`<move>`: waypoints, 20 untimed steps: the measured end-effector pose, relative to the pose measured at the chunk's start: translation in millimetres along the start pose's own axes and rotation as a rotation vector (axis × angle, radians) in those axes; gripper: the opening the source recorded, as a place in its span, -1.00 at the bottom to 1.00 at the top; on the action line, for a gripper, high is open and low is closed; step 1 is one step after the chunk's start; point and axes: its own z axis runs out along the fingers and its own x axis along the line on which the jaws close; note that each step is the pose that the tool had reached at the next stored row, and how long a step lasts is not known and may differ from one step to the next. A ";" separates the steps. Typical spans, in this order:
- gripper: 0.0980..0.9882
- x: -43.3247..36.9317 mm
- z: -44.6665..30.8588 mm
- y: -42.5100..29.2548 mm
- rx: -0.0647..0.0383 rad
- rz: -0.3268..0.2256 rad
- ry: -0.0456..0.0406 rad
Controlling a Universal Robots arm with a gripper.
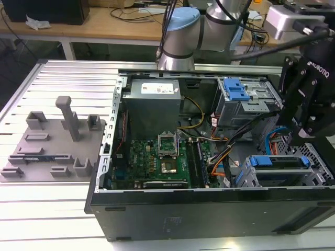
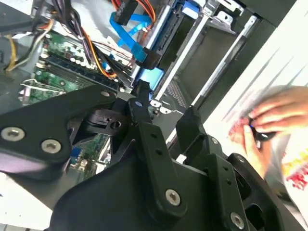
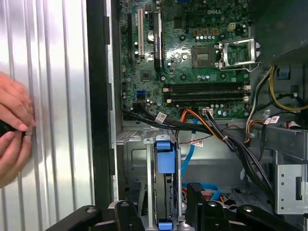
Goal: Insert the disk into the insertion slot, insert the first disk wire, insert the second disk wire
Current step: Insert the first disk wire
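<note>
The gripper hangs with its 2 jaws wide open, holding nothing. Just beyond them the disk sits inside the insertion slot. Farther off, outside the computer case, 2 hands are over the counter.

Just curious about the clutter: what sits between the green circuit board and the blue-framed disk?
Black, orange and blue cables run between the green circuit board and the blue-framed disk, in the first wrist view.
</note>
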 end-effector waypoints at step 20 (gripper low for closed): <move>-0.09 -78.3 -6.2 1.5 0.004 -0.008 0.3083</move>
